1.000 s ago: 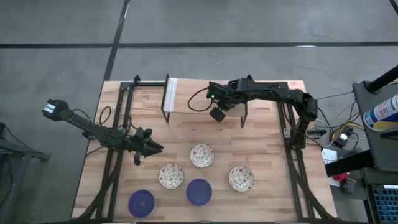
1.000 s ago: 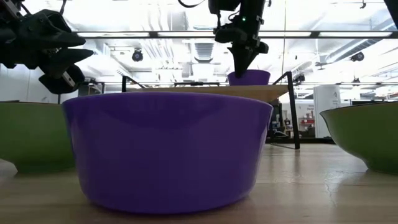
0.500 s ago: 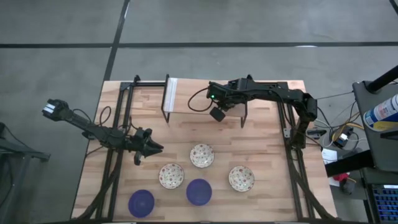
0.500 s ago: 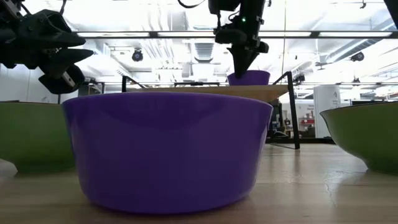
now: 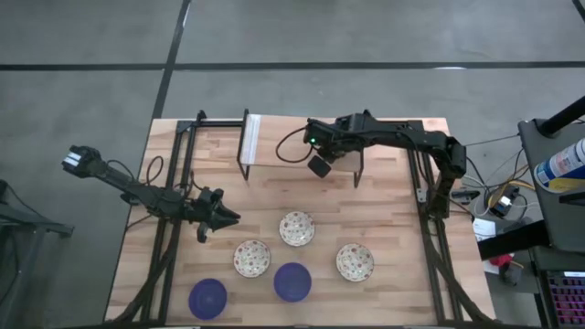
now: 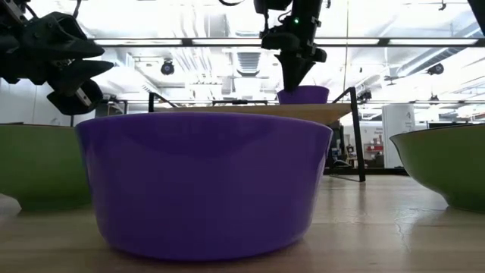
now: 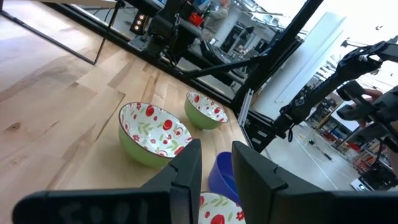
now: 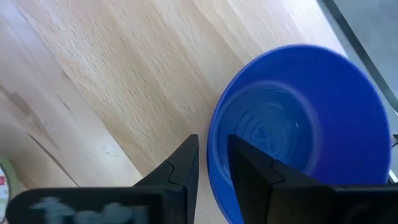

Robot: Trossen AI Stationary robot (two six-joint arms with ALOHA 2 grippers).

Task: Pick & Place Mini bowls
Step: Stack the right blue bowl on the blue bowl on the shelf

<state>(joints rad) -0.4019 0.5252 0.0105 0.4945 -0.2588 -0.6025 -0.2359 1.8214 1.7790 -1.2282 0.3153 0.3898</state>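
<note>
Right gripper (image 8: 211,163) sits at top centre of the high view, fingers parted around the rim of a blue mini bowl (image 8: 298,124), not clamped on it. That bowl rests on a raised wooden shelf (image 6: 250,112). Left gripper (image 5: 228,217) hovers mid-left, fingers apart, holding nothing. Three patterned bowls (image 5: 297,228) and two blue bowls (image 5: 292,281) lie lower centre.

Blue bowl (image 8: 298,124) cut by frame edge
</note>
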